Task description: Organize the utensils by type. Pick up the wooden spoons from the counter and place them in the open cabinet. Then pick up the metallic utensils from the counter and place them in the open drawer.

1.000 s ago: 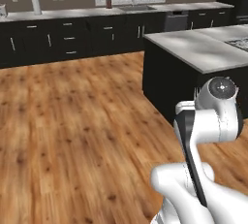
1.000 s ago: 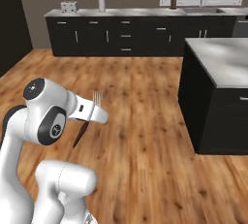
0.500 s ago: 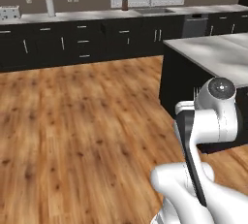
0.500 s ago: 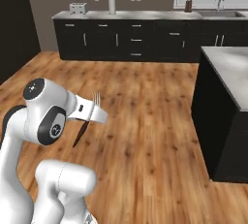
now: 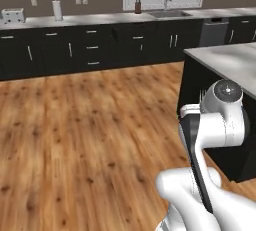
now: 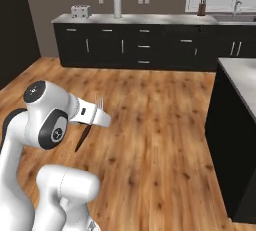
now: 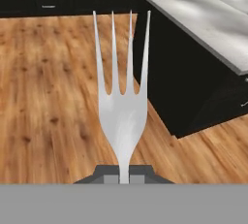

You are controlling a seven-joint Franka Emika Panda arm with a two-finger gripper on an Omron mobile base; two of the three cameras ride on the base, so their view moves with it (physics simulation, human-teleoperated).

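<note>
Clamping the fork (image 7: 122,116) at its neck, pincer (image 7: 124,174) closed, tines pointing ahead

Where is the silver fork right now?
The fork is clamped in the shut gripper, tines pointing ahead in the hand view over the wood floor, beside the black island. The right base view shows its tines by the arm's wrist.

Even, soft rendered light leaves the wooden floor (image 5: 75,140) bright and the black cabinet fronts (image 6: 135,47) nearly featureless, while pale streaks of glare cross the island worktop (image 7: 213,19) toward 2 o'clock and all three views look slightly soft, with no edge distortion.
</note>
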